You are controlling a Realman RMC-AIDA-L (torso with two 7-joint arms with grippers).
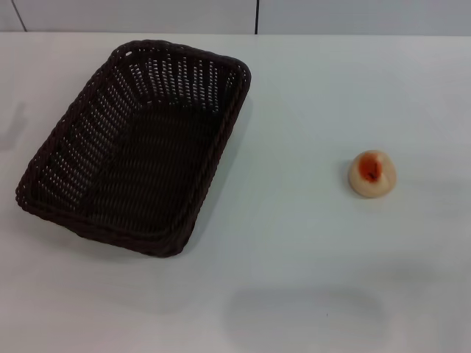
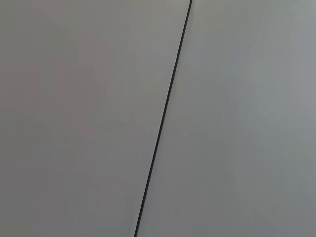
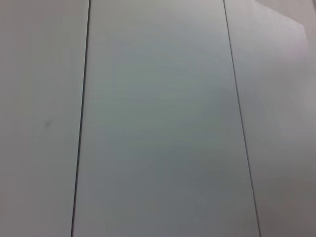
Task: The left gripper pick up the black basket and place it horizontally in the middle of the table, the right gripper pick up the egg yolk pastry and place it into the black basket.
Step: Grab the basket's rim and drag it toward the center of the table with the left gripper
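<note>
Dark brown-black woven basket (image 1: 136, 147) — pale beige pastry (image 1: 372, 174) with an orange-red spot — on a plain white table (image 1: 309, 243).

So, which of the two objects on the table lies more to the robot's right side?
The egg yolk pastry, small, round, with an orange-red spot; the black basket sits left, angled.

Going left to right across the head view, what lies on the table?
Black basket, set at an angle on the table → egg yolk pastry, apart from it on the bare tabletop. Neither claw shows in this view.
</note>
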